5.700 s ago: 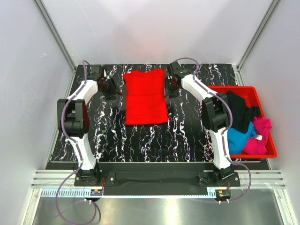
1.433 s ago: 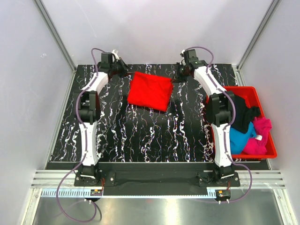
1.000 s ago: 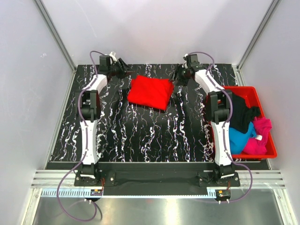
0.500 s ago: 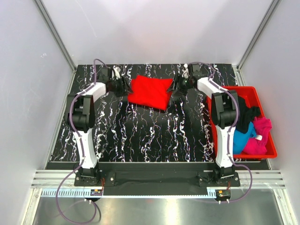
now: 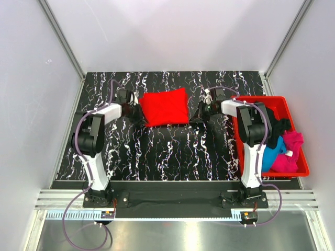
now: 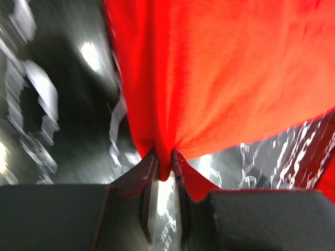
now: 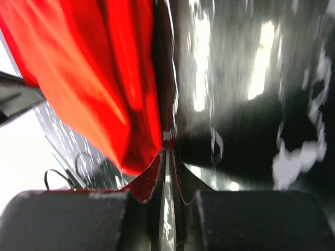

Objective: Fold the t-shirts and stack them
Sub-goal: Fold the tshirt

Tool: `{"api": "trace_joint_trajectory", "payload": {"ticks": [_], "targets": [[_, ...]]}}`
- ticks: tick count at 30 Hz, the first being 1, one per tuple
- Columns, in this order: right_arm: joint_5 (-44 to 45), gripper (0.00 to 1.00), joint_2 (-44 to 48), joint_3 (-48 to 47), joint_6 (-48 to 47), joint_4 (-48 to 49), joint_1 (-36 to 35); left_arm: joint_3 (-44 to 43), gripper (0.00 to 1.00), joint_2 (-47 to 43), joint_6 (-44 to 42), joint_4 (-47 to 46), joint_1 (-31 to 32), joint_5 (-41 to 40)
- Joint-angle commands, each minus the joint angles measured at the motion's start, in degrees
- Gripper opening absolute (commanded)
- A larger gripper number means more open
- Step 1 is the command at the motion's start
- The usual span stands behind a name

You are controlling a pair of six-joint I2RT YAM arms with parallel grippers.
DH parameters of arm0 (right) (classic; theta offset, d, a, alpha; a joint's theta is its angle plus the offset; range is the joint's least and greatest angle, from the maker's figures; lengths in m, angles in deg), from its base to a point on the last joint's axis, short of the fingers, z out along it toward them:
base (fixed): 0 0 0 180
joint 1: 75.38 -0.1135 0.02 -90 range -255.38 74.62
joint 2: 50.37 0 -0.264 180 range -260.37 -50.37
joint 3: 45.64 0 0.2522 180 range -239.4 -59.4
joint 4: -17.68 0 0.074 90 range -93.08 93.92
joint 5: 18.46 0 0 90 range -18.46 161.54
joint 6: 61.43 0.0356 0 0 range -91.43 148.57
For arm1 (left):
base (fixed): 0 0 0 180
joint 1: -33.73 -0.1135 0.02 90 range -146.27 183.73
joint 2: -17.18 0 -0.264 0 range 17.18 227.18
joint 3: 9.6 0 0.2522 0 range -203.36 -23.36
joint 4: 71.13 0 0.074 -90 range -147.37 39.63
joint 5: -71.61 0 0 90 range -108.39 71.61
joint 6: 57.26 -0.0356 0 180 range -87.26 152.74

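Observation:
The bright red t-shirt (image 5: pixel 165 107) lies folded into a rough square on the black marbled table, at the back centre. My left gripper (image 5: pixel 137 109) is at its left edge, and in the left wrist view it (image 6: pixel 165 162) is shut on a pinch of the red cloth (image 6: pixel 220 78). My right gripper (image 5: pixel 198 114) is at the shirt's right edge. In the right wrist view it (image 7: pixel 168 149) is shut, with the red cloth's (image 7: pixel 104 78) thin edge running into its tips. Black (image 5: pixel 269 125), blue (image 5: pixel 269 154) and magenta-pink (image 5: pixel 292 151) t-shirts lie bunched in the bin.
A rigid red plastic bin (image 5: pixel 264 98) stands at the table's right edge, close to my right arm. White walls and metal frame posts enclose the table at the back and sides. Both arm bases stand at the near edge.
Both grippers have moved from the back edge toward the near side, pulling the folded red t-shirt with them. Earlier still the shirt lay long and flat; it is now folded in half.

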Motion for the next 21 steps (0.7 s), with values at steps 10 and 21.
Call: {"api": "trace_joint_trajectory", "payload": {"ticks": [10, 21], "targets": [[2.81, 0.44, 11.33, -2.07, -2.18, -3.76, -0.58, -2.50, 0.52, -12.39, 3.98, 10.17, 1.06, -12.91], [2.21, 0.66, -8.78, -33.11, -11.14, -9.76, -0.67, -17.21, 0.50, 1.58, -1.21, 2.98, -1.66, -4.41]]}}
